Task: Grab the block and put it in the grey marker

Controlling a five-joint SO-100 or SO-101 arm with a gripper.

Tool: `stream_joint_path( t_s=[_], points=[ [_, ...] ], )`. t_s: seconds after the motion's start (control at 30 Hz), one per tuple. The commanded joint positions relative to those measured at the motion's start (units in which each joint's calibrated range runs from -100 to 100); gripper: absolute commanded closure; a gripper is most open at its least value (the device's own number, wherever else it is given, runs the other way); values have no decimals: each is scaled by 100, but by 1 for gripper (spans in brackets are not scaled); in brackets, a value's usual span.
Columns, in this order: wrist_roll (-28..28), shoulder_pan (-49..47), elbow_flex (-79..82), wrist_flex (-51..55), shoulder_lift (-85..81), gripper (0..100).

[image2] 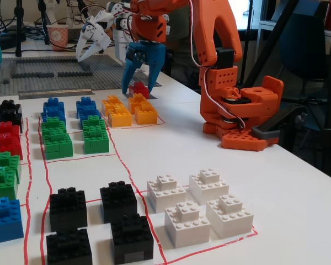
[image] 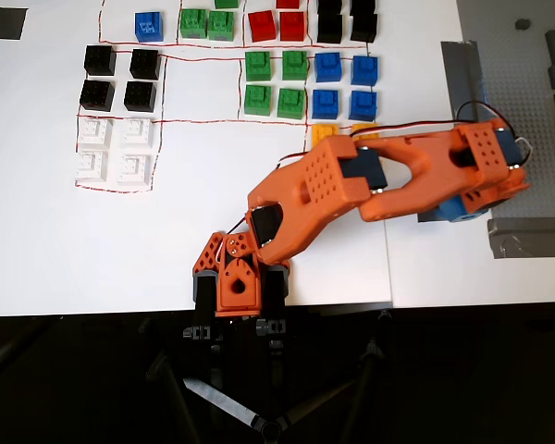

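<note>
Sitting upright, stud up, block [image2: 138, 89] between spread gripper [image2: 139, 86] fingers.

In the fixed view, the far patch is taken up by the gripper [image2: 138, 88], jaws spread, w/ the block [image2: 138, 89] between them. Just near of it, passage is blocked by the orange-yellow blocks [image2: 129, 109]. Right of these, bare white table [image2: 176, 143] is left free up to the arm base [image2: 240, 113].
</note>
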Motion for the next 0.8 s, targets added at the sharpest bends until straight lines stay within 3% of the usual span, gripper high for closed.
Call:
stream_joint_path(
  t_s=[0.0, 0.23, 0.47, 0.77],
  points=[
    [78, 209, -625, -87, -419, 70],
    [147, 267, -952, 92, -575, 68],
    [107, 125, -1751, 916, -946, 69],
    [-786, -1197, -1288, 2043, -1836, 80]
  ],
)
